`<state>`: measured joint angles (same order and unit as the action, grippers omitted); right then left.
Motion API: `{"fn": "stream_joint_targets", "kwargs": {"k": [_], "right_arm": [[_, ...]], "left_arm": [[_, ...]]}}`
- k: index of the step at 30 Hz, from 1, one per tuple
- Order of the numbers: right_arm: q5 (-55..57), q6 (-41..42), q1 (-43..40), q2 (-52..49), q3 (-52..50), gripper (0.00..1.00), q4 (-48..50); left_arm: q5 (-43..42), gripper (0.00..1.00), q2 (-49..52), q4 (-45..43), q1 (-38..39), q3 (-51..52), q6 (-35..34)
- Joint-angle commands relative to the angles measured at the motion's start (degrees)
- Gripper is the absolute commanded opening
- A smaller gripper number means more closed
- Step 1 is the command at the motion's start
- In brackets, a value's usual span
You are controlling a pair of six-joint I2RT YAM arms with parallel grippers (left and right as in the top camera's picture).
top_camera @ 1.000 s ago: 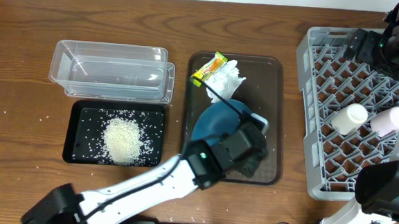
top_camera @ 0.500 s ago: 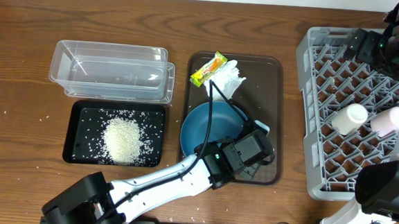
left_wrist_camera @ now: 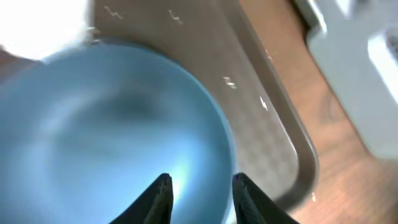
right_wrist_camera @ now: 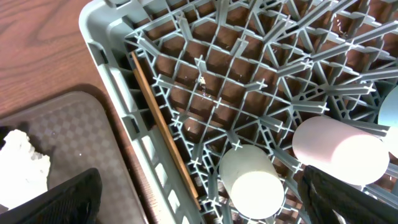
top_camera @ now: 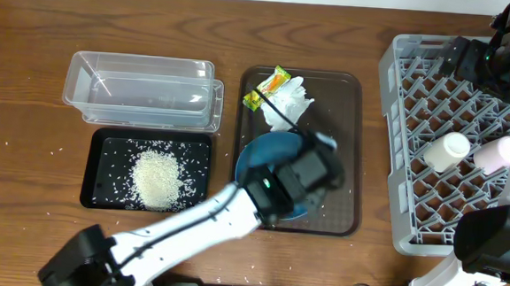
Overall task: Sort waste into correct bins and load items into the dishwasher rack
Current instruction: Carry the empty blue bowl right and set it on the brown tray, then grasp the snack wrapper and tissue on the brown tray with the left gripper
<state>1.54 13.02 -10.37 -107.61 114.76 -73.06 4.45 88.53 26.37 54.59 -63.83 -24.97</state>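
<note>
Over the blue bowl (left_wrist_camera: 112,118) — left tool (left_wrist_camera: 202,185), parted.

Right wrist cam: I was looking down into the grey rack (right_wrist_camera: 249,74), with wood showing through its lattice bottom. One chopstick (right_wrist_camera: 163,124) lay along the inside of its left wall. The white cup (right_wrist_camera: 252,183) stood upside down on the grid, and the pink cup (right_wrist_camera: 339,152) stood just beside it on the right, also upside down. A sliver of the light-blue dish (right_wrist_camera: 392,115) showed at the right edge. Left of the rack, the brown tray (right_wrist_camera: 81,137) sat on the counter (right_wrist_camera: 37,37) with the white tissue (right_wrist_camera: 22,162) on it. The right pincer (right_wrist_camera: 199,193) hung over the rack, fingers (right_wrist_camera: 62,199) spread wide, gripping nothing.
</note>
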Motion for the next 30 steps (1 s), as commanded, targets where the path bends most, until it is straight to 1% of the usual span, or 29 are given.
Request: {"fn": "stream_joint_targets", "kwargs": {"k": [1,4,7,8,10,12,15,16,19,22,24,26,30], "right_arm": [[0.59,0.66,-0.07,-0.28,0.13,0.99,0.00],[0.59,0.66,-0.07,-0.28,0.13,0.99,0.00],[0.59,0.66,-0.07,-0.28,0.13,0.99,0.00],[0.59,0.66,-0.07,-0.28,0.13,0.99,0.00],[0.59,0.66,-0.07,-0.28,0.13,0.99,0.00],[0.59,0.66,-0.07,-0.28,0.13,0.99,0.00],[0.59,0.66,-0.07,-0.28,0.13,0.99,0.00],[0.59,0.66,-0.07,-0.28,0.13,0.99,0.00],[0.59,0.66,-0.07,-0.28,0.13,0.99,0.00],[0.59,0.66,-0.07,-0.28,0.13,0.99,0.00],[0.59,0.66,-0.07,-0.28,0.13,0.99,0.00],[0.59,0.66,-0.07,-0.28,0.13,0.99,0.00],[0.59,0.66,-0.07,-0.28,0.13,0.99,0.00]], "left_arm": [[-2.75,0.35,-1.51,5.44,-8.13,-8.61,1.20],[-12.94,0.37,0.96,14.71,-17.16,-18.49,5.55],[-17.20,0.38,4.79,23.52,-24.41,-28.15,10.14],[-17.49,0.38,6.03,25.22,-26.01,-30.56,11.72],[-17.46,0.41,8.61,26.69,-28.37,-34.05,14.69],[-17.25,0.45,10.86,25.57,-29.46,-35.21,15.63],[-16.72,0.58,14.19,21.68,-29.49,-35.21,18.71],[-16.24,0.59,15.67,19.98,-29.20,-35.19,20.26],[-12.26,0.63,19.34,15.93,-28.24,-35.19,22.14],[-8.02,0.64,23.85,11.37,-27.30,-35.19,22.21],[-7.78,0.64,26.16,9.31,-26.88,-35.19,22.43],[-7.34,0.65,28.46,7.80,-26.60,-35.19,22.71],[-3.28,0.64,32.72,6.91,-26.08,-35.19,22.84]]}}
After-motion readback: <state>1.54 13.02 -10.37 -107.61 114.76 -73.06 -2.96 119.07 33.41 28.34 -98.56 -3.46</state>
